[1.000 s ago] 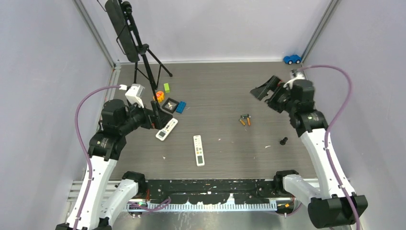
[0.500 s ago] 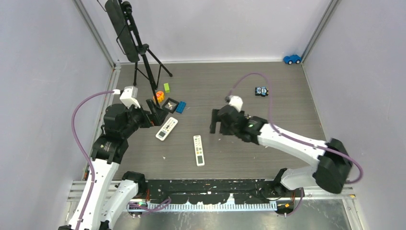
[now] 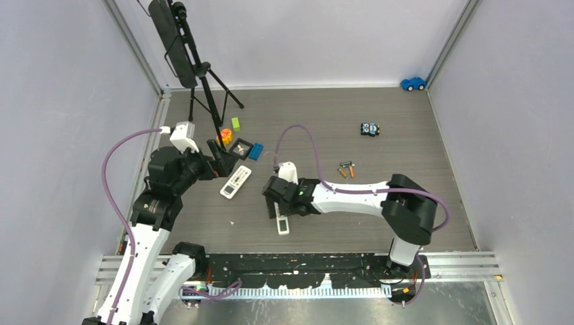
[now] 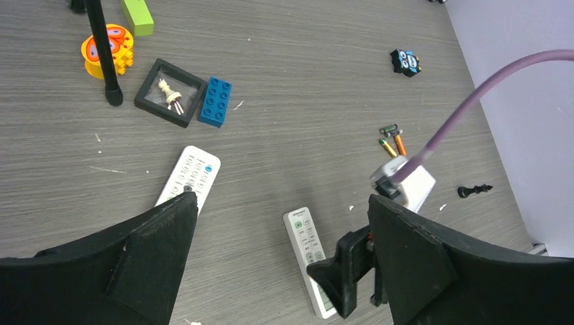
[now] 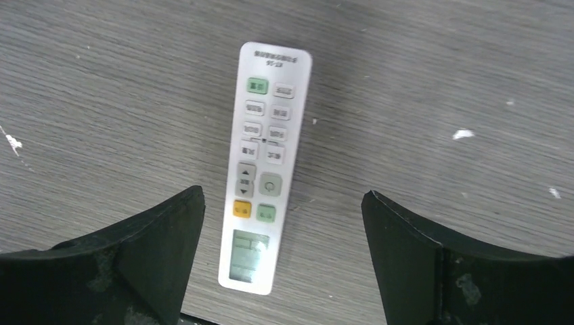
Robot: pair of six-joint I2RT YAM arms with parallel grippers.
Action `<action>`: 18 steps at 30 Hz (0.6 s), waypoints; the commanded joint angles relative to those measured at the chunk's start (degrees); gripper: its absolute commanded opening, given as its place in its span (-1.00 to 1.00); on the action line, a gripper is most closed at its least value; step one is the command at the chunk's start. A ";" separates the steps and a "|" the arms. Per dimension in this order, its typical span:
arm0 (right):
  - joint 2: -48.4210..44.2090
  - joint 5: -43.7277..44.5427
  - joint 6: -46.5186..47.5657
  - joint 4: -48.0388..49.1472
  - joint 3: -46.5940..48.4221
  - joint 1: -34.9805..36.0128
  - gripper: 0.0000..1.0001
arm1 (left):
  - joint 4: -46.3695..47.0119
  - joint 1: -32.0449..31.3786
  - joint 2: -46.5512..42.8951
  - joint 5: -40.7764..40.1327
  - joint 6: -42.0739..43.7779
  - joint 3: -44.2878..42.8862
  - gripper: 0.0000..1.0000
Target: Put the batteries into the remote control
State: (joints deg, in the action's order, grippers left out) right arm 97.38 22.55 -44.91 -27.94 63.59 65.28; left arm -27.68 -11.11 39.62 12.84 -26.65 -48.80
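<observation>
A slim white remote lies face up on the table, buttons and screen showing. My right gripper is open and empty just above it, one finger on each side; in the top view it covers the remote's far end. A wider white remote lies to the left, next to my left gripper, which is open and empty. The batteries, small orange and dark cylinders, lie loose on the table right of the right arm's wrist, also seen in the left wrist view.
A black tripod stand rises at the back left. Near its foot are a black framed tray, a blue brick, a green block and an orange toy. A small black knob piece, a small toy and a blue car lie to the right.
My right arm has swung from the back right across the table to the left and now hovers open over the slim remote. The left arm has barely moved.
</observation>
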 commanded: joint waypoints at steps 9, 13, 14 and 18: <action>11.44 0.06 -2.55 -2.94 10.36 0.55 0.30 | 0.29 0.22 -1.51 -3.55 0.25 0.55 0.99; 13.09 2.31 -3.54 -5.23 11.30 0.42 -0.16 | 0.10 0.22 -1.51 -4.09 0.04 0.63 0.99; 12.86 2.68 -3.65 -5.20 11.14 0.32 -0.35 | 0.15 0.17 -1.52 -3.87 -0.10 0.63 0.99; 8.48 2.03 -4.15 -1.23 7.82 -1.03 -0.74 | 0.22 0.22 -1.21 -1.77 -0.68 0.63 0.99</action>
State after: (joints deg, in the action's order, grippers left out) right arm 110.21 22.48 -47.55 -31.35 73.03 65.39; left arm -28.10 -11.11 38.76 10.02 -26.70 -48.16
